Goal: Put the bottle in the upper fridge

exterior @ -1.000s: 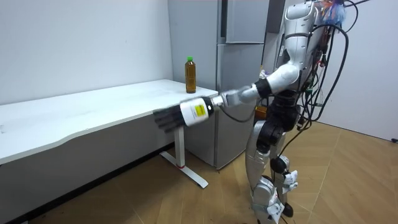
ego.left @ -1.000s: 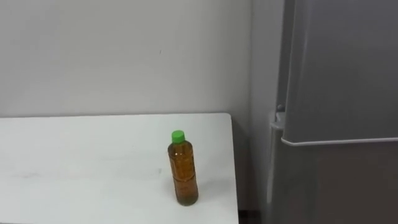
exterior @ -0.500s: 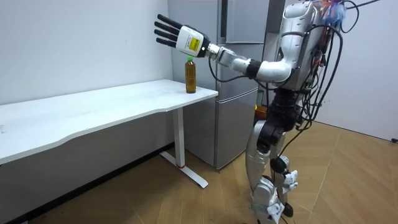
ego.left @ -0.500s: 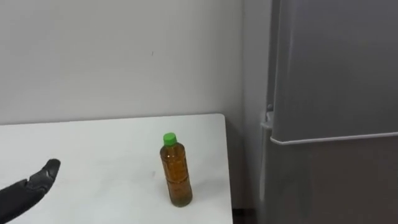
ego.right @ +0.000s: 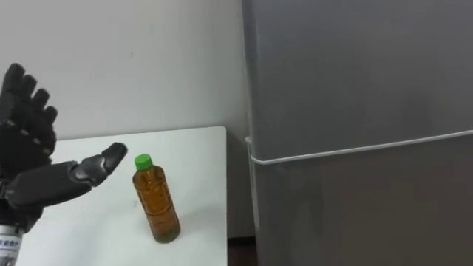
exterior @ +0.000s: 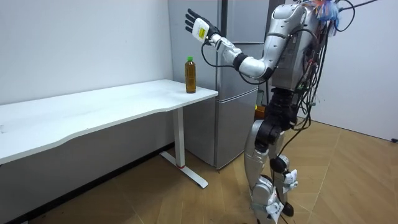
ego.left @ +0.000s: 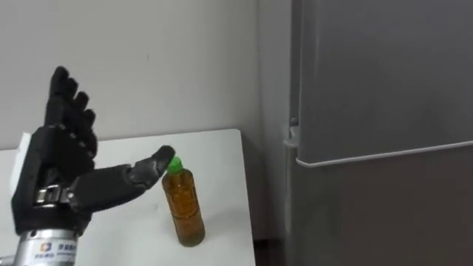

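Observation:
A clear bottle [ego.left: 185, 210] of amber liquid with a green cap stands upright on the white table [ego.left: 222, 148], near its right end. My left hand [ego.left: 63, 170] is raised to the left of the bottle, open, fingers straight and spread, palm toward the bottle. Its thumb tip looks level with the cap, but is above it; they do not touch. The room view has the same hand [exterior: 199, 28] held high, above and to the right of the bottle [exterior: 190, 74]. The grey fridge [ego.left: 384, 74] stands right of the table with both doors closed.
A white seam [ego.left: 384, 154] divides the fridge's upper and lower doors. A narrow gap separates the table's right edge from the fridge side. A plain wall [ego.left: 162, 59] runs behind the table. In the room view I stand on the wooden floor [exterior: 348, 180] before the fridge [exterior: 239, 62].
My left arm has swung up from low beside the table to high by the bottle. The eye view has shifted right, so bottle and fridge sit further left in the picture.

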Tool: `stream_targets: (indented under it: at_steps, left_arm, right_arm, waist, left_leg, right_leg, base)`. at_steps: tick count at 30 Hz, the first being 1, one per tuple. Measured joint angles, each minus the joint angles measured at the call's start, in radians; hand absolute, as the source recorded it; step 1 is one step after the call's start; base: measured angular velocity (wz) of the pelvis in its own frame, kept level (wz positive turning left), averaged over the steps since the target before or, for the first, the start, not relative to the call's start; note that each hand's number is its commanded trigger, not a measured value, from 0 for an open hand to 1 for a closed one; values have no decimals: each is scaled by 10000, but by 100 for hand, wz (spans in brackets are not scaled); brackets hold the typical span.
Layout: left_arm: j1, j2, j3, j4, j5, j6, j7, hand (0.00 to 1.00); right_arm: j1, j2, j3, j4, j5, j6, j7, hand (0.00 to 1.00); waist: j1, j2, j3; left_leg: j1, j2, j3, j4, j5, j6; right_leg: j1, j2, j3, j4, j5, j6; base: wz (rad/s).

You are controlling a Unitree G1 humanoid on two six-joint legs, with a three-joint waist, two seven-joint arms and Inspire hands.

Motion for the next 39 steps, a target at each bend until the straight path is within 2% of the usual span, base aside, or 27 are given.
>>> stream_targets:
  at_steps: [2, 4, 5, 9, 13, 20, 23, 25, 27, 34, 36, 39]
  left_arm:
    - [-92, -15, -349, 120, -399, 68, -300, 0]
    - [-146, -24, -627, 134, -739, 397, -750, 0]
    - [-175, -24, -675, 149, -744, 454, -894, 0]
    - [-494, -29, -955, 520, -739, 672, -1349, 0]
    - [-534, -31, -996, 763, -743, 939, -1753, 0]
    - [-535, -61, -1507, 763, -751, 1163, -2014, 0]
    - [-549, -99, -1731, 763, -772, 1175, -2129, 0]
    - [-551, -136, -1836, 762, -773, 1271, -2228, 0]
    - [-572, -136, -1877, 760, -839, 1444, -2352, 0]
    - [-830, -73, -2162, 740, -1287, 1606, -2398, 0]
    - [-1101, -40, -2163, 742, -1286, 1868, -2398, 0]
    - [-1455, 63, -2190, 746, -1283, 2170, -2398, 0]
  right_arm:
    - [-2, -32, 81, -4, -4, 9, 1, 0]
    - [-43, -29, 90, -106, -9, 19, 10, 0]
    - [-71, -30, 90, -118, -12, 30, 14, 0]
    - [-214, -37, 100, -78, -9, 92, 23, 0]
    - [-312, -12, 97, 46, 37, 95, 27, 0]
    - [-357, -15, 169, 54, 369, 152, 12, 0]
    - [-400, -24, 174, 53, 409, 236, 4, 0]
    - [-435, -23, 188, 50, 478, 310, 15, 0]
    - [-432, -25, 189, 47, 572, 312, 25, 0]
    - [-517, -64, 339, 4, 690, 487, 25, 0]
    - [-612, -79, 516, 15, 690, 530, 27, 0]
    - [-690, -114, 639, 15, 708, 601, 29, 0]
  waist:
    - [-131, 3, 10]
    - [-226, 54, 7]
    - [-246, 55, 32]
    - [-446, 98, 32]
    - [-709, 76, 49]
    - [-926, 91, 31]
    - [-989, 126, 4]
    - [-1010, 144, -21]
    - [-1186, 191, -57]
    - [-1231, 146, -27]
    - [-1227, 90, 11]
    - [-1226, 104, 13]
  left_leg:
    - [46, 2, 14, -5, 0, 0]
    - [19, 5, 59, -5, 0, 0]
    - [19, 5, 75, -6, 0, 0]
    - [-90, 11, 180, -7, 0, 0]
    - [-99, 22, 307, 18, 0, 0]
    - [-101, 60, 499, 24, 0, 0]
    - [-108, 81, 657, 21, 0, 0]
    - [-157, 85, 693, 20, 0, 0]
    - [-262, 86, 694, 18, 0, 1]
    - [-277, 87, 700, -34, 0, 1]
    - [-286, 87, 699, -33, 0, 1]
    - [-369, 87, 699, -18, 0, 1]
  right_leg:
    - [72, 5, 34, -6, 0, 0]
    - [57, 8, 67, -8, 0, 0]
    - [50, 9, 77, -7, 0, 0]
    - [-120, 4, 128, 22, 0, 0]
    - [-217, 6, 290, 48, 7, -11]
    - [-309, 31, 459, 61, 17, -23]
    - [-404, 53, 642, 66, 28, -31]
    - [-452, 58, 689, 64, 36, -34]
    - [-515, 59, 684, 67, 59, -40]
    - [-537, 64, 690, 54, 61, -44]
    - [-536, 63, 676, 52, 62, -44]
    - [-567, 62, 641, 26, 79, -42]
  base:
    - [0]
    - [-5]
    - [-7]
    - [-5]
    - [-8]
    - [-6]
    - [-15]
    - [-7]
    - [0]
    - [0]
    - [0]
    - [5]
